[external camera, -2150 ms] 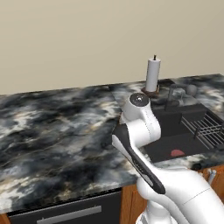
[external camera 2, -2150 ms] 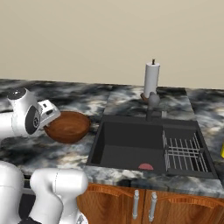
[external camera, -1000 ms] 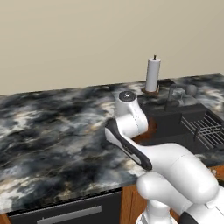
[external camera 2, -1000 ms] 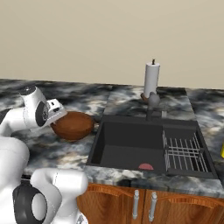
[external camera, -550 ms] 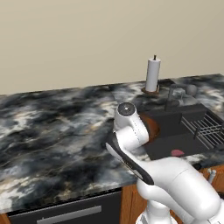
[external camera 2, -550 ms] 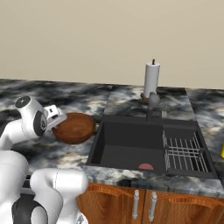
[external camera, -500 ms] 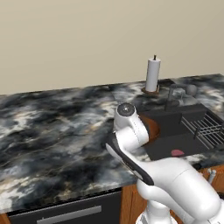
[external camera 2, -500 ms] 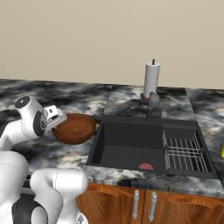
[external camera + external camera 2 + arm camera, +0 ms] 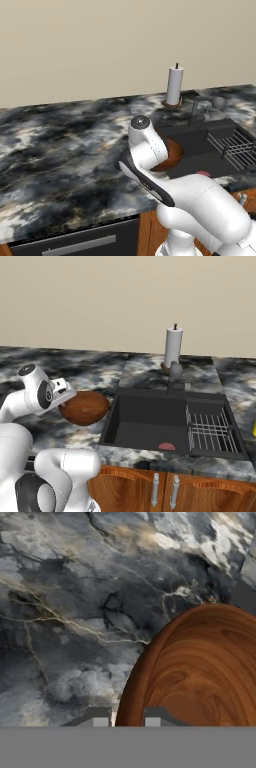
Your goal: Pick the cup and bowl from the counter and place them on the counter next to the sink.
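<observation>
The reddish-brown bowl (image 9: pixel 86 407) hangs tilted just above the dark marble counter (image 9: pixel 60 363), close to the left edge of the sink (image 9: pixel 150 423). My gripper (image 9: pixel 69 402) is shut on its rim. In the hand view the gripper (image 9: pixel 126 721) has its two fingers either side of the bowl (image 9: pixel 200 672) rim, over the veined counter (image 9: pixel 75 602). In the left base view my arm covers most of the bowl (image 9: pixel 171 152) beside the sink (image 9: pixel 210 142). A sliver of bright yellow, the cup (image 9: pixel 254 428), shows at the frame's right edge, on the counter right of the sink.
A paper towel roll (image 9: pixel 173 346) stands behind the sink, with the dark faucet (image 9: pixel 175 373) in front of it. A wire dish rack (image 9: pixel 210 428) fills the basin's right side. A small red thing (image 9: pixel 166 446) lies at the basin's front. Wide counter (image 9: pixel 60 145) stretches left.
Over the last second the arm has come down and slightly forward, bringing the held bowl lower toward the counter beside the sink. The grip has not changed.
</observation>
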Available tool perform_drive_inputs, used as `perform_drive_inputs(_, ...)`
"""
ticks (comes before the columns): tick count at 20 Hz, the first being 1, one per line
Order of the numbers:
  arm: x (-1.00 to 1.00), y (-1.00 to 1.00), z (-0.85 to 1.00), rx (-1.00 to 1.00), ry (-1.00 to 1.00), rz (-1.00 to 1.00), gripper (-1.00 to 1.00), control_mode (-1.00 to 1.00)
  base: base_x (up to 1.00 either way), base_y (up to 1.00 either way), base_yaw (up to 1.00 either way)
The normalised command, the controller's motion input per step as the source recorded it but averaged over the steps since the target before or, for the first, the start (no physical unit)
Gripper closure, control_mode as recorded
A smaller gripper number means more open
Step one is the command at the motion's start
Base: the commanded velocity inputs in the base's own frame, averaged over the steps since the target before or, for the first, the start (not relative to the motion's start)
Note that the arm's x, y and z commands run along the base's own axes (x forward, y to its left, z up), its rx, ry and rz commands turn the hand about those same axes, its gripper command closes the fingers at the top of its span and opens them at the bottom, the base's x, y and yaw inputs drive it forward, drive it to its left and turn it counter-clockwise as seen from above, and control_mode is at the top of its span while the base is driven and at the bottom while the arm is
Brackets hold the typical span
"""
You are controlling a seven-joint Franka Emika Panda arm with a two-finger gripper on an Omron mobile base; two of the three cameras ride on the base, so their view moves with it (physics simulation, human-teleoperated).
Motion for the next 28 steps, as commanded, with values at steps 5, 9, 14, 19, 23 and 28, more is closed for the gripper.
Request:
perform_drive_inputs(5,0.0,0.29,-0.01,0.0,0.08,0.0,1.0,-1.0,0.0,0.0,0.0)
perform_drive_inputs(9,0.0,0.33,-0.01,0.0,0.0,0.0,1.0,-1.0,0.0,0.0,0.0)
perform_drive_inputs(14,0.03,0.26,-0.09,-0.01,-0.01,0.0,1.0,-1.0,0.0,0.0,0.0)
perform_drive_inputs(19,0.17,0.05,0.0,-0.01,0.0,0.0,1.0,-1.0,0.0,0.0,0.0)
perform_drive_inputs(23,0.15,0.0,0.0,0.0,0.0,0.0,1.0,-1.0,0.0,0.0,0.0)
perform_drive_inputs(28,0.07,0.0,-0.22,0.0,0.0,0.0,1.0,-1.0,0.0,0.0,0.0)
